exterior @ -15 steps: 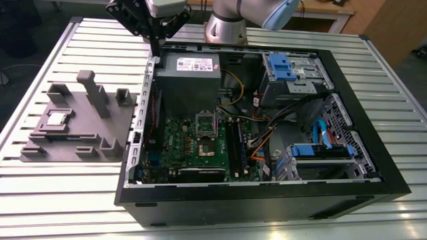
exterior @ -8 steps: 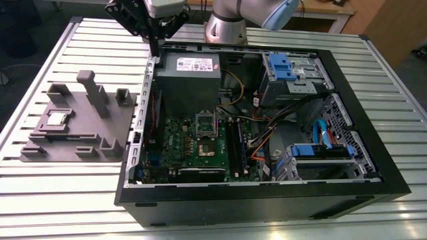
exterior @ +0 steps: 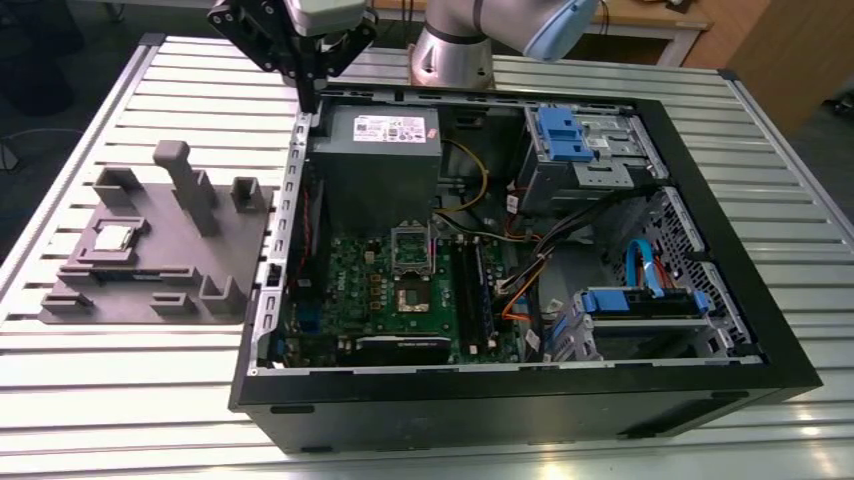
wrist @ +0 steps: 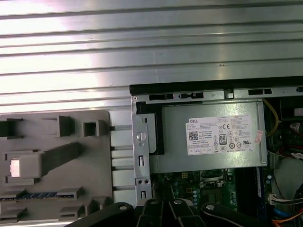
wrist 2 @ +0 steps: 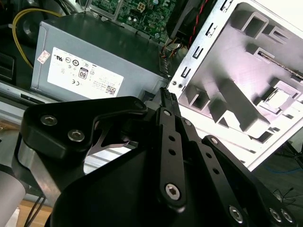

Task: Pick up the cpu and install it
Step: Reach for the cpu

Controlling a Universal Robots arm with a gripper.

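The gripper hangs over the back corner of the case, on the side nearest the tray. Its jaws are pressed together to a narrow point with nothing between them. In the second wrist view the fingertips meet above the case wall, beside the power supply. The cpu lies flat in a pocket of the grey tray, which rests on the slatted table at the exterior view's left of the case, well apart from the gripper. Inside the case, the socket sits near the middle of the motherboard.
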